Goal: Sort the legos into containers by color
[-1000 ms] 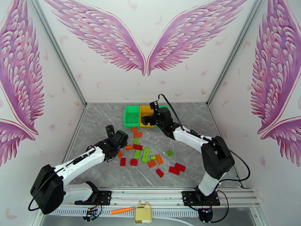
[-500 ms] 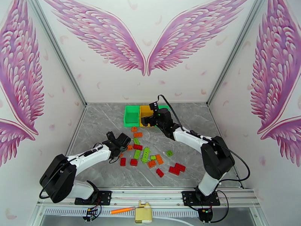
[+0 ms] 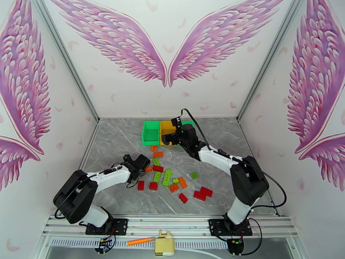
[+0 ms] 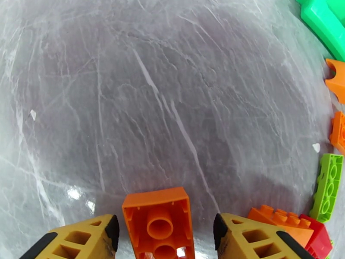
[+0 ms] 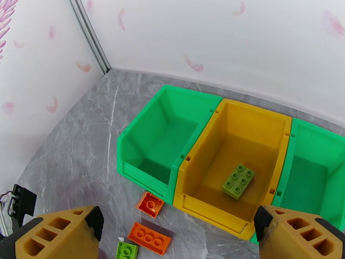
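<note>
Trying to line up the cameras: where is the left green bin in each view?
Top external: the left green bin sits at the back centre, at the left end of the bin row.
Left wrist: its corner is at the top right edge.
Right wrist: it is centre-left, joined to the yellow bin.
Shared landmark: the orange brick lying just in front of the bin.
</note>
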